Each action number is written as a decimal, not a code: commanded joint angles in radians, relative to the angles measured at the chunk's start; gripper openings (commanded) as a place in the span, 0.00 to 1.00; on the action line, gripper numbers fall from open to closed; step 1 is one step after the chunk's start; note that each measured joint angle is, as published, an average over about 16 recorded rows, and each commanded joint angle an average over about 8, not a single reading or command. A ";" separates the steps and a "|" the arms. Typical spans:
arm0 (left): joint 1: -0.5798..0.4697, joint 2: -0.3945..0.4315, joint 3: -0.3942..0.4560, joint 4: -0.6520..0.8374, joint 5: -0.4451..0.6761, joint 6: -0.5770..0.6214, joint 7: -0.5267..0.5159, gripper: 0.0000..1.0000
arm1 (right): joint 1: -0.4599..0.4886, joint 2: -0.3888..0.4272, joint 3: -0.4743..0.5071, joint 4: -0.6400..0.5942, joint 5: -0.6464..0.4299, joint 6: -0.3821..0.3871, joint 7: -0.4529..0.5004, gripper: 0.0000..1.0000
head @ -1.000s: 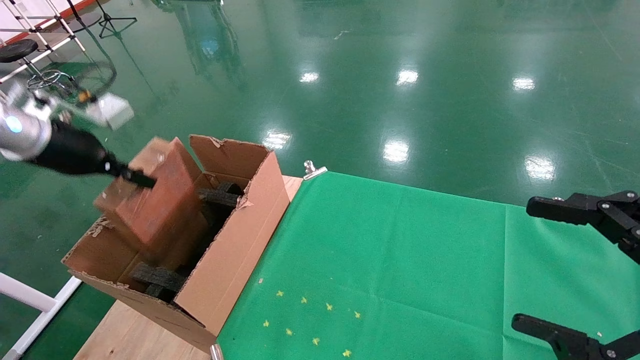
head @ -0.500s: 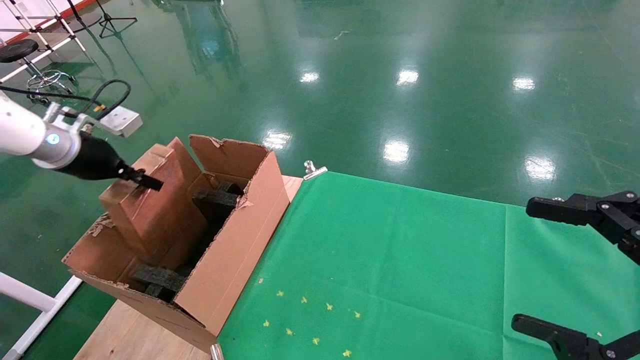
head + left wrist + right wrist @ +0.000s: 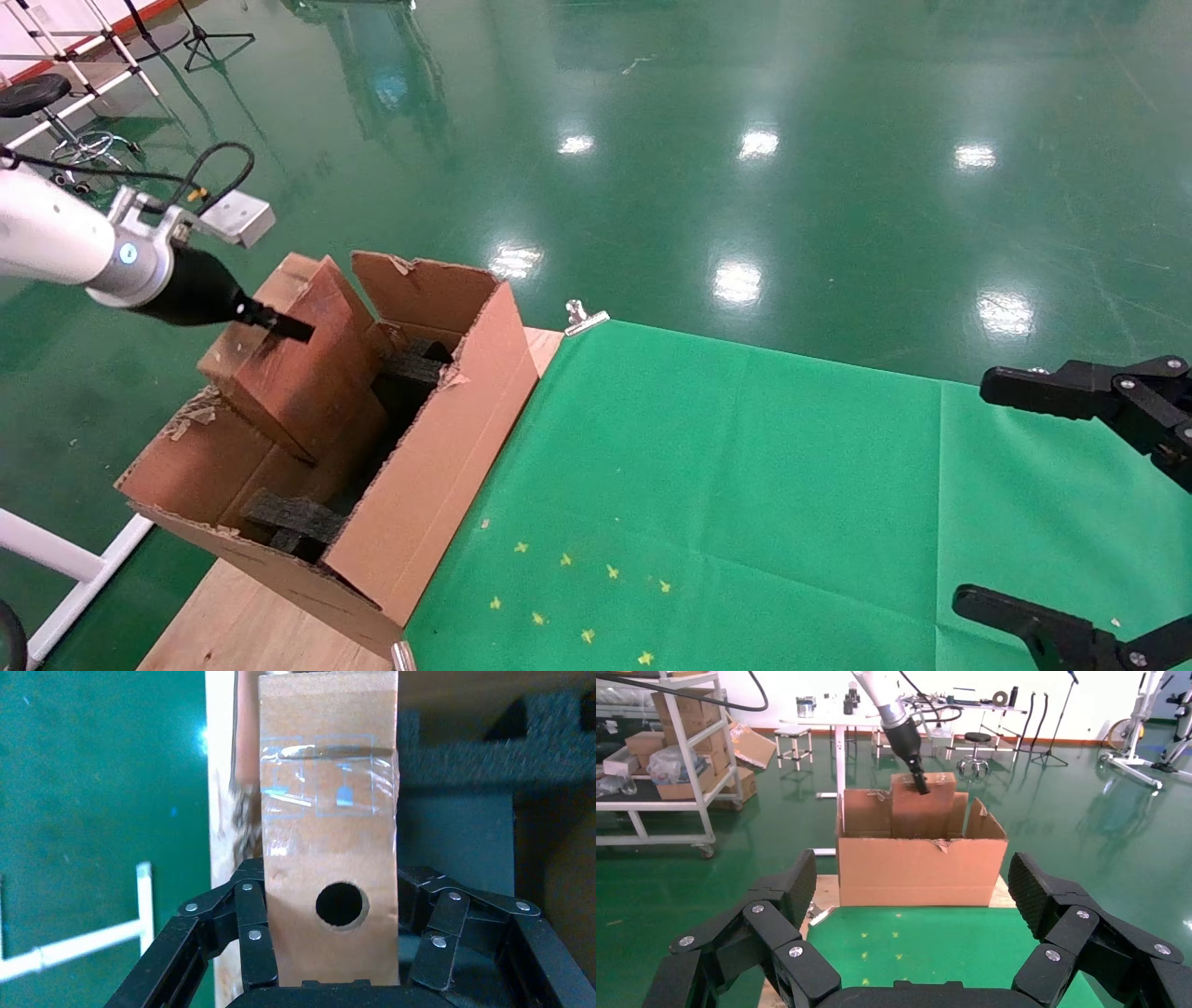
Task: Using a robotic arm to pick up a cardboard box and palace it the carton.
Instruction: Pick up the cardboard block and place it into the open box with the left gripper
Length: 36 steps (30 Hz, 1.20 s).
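The small slim brown taped cardboard box [image 3: 293,359] had sunk lower into the large torn-rimmed corrugated carton [image 3: 438,447] than a second before, so placement looked nearly done. At the left wrist, the black linked-finger left gripper [image 3: 329,941] clamped it. The right gripper [image 3: 912,927], off to the right of the carton, gaped idle.

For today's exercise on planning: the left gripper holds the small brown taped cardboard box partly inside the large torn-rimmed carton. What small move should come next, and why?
Probably lower further. The left gripper grips the small brown taped cardboard box, which juts above the large torn-rimmed carton rim, tilted, over black foam blocks.
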 commanded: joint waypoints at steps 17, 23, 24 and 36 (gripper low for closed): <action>-0.016 -0.010 0.009 0.085 0.012 0.038 -0.010 0.00 | 0.000 0.000 0.000 0.000 0.000 0.000 0.000 1.00; 0.014 -0.001 0.017 0.100 0.024 0.044 -0.022 0.00 | 0.000 0.000 -0.001 0.000 0.000 0.000 0.000 1.00; 0.020 0.001 0.018 0.101 0.026 0.045 -0.023 0.00 | 0.000 0.000 -0.001 0.000 0.000 0.000 0.000 1.00; 0.094 0.021 0.013 0.098 0.019 -0.017 -0.042 0.02 | 0.000 0.000 -0.001 0.000 0.001 0.000 0.000 1.00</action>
